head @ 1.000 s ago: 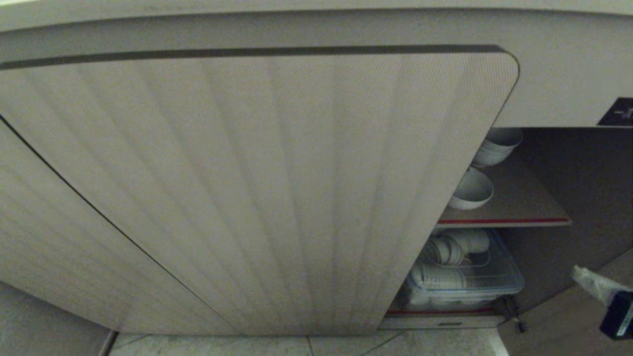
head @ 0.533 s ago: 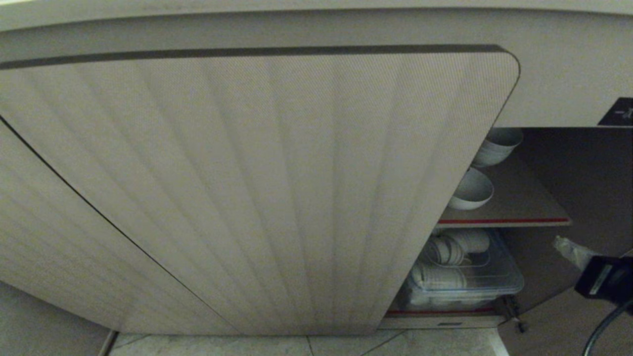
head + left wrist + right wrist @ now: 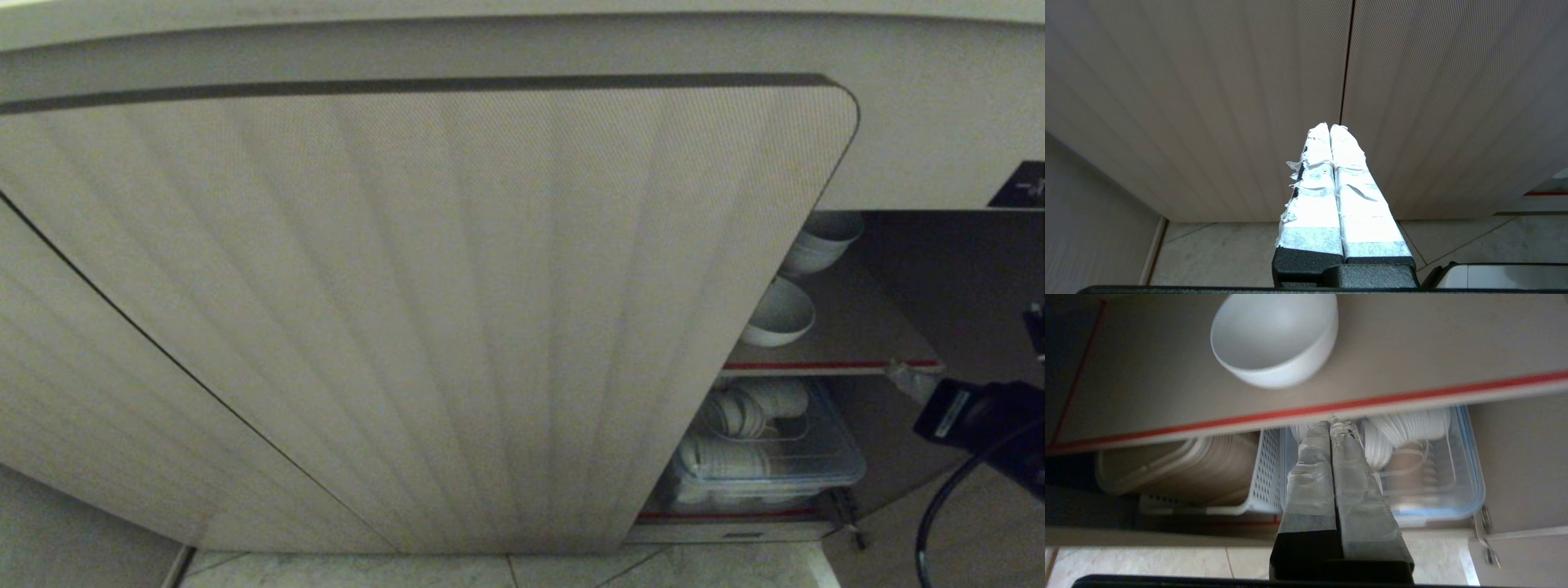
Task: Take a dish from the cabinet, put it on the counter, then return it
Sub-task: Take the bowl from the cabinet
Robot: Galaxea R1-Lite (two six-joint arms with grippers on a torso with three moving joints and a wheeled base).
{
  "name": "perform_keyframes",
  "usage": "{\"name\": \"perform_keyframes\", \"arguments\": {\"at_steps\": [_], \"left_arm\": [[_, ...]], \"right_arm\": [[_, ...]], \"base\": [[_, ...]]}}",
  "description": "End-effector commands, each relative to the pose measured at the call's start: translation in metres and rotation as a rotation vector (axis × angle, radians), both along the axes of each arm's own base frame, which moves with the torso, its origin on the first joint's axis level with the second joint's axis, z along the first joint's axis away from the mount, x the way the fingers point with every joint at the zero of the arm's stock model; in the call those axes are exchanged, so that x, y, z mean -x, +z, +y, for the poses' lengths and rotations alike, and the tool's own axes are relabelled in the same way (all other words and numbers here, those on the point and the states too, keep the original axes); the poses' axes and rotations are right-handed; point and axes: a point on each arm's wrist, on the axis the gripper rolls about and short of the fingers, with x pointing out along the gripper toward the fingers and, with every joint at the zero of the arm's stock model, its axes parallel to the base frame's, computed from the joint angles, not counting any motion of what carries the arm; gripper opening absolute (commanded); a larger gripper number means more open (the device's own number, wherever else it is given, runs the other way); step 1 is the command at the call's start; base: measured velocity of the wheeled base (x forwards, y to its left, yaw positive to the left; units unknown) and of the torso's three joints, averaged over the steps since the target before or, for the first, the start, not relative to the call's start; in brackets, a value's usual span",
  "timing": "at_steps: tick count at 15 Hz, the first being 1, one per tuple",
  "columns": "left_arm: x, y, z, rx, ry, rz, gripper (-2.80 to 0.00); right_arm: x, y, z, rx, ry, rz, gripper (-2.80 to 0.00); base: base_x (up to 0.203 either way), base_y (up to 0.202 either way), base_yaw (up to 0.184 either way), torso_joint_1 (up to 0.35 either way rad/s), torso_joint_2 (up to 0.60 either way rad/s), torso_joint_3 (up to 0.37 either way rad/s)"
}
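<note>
1. The low cabinet (image 3: 424, 310) fills most of what I can see: beige, vertically ribbed doors with a matte weave, the right side open.
2. Inside, a flat shelf with a red front edge (image 3: 833, 365); below it a clear plastic tub (image 3: 824, 474) of stacked white crockery.
3. The dish, a small deep white ceramic bowl (image 3: 1276, 339), smooth and glossy, sits on that shelf. Nothing is lifted, so I'd judge the whole job remains: pick, set on the counter, return.
4. The right gripper (image 3: 1331, 424), tape-wrapped fingers pressed together and empty, is at the shelf's edge.
5. The left gripper (image 3: 1329, 127), likewise closed, is parked facing the doors.
</note>
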Motion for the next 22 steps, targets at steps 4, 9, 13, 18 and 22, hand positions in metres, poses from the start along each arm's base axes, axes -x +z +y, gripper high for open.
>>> {"name": "perform_keyframes", "arguments": {"at_steps": [4, 9, 13, 18, 22], "left_arm": [[0.0, 0.0, 0.0, 0.0, 0.0, -0.001, -2.8], [0.0, 0.0, 0.0, 0.0, 0.0, -0.001, -2.8], [0.0, 0.0, 0.0, 0.0, 0.0, -0.001, -2.8], [0.0, 0.0, 0.0, 0.0, 0.0, -0.001, -2.8], [0.0, 0.0, 0.0, 0.0, 0.0, -0.001, -2.8]], "right_arm": [[-0.022, -0.009, 0.0, 0.0, 0.007, 0.016, -2.8], [-0.041, -0.019, 0.007, -0.002, 0.038, 0.009, -2.8], [-0.046, -0.02, 0.012, -0.002, 0.062, -0.004, -2.8], [-0.044, -0.015, 0.012, 0.004, 0.059, -0.066, -2.8], [-0.044, -0.017, 0.012, 0.005, 0.058, -0.087, -2.8]], "base": [[0.0, 0.0, 0.0, 0.0, 0.0, 0.0], [0.0, 0.0, 0.0, 0.0, 0.0, 0.0], [0.0, 0.0, 0.0, 0.0, 0.0, 0.0], [0.0, 0.0, 0.0, 0.0, 0.0, 0.0], [0.0, 0.0, 0.0, 0.0, 0.0, 0.0]]}}
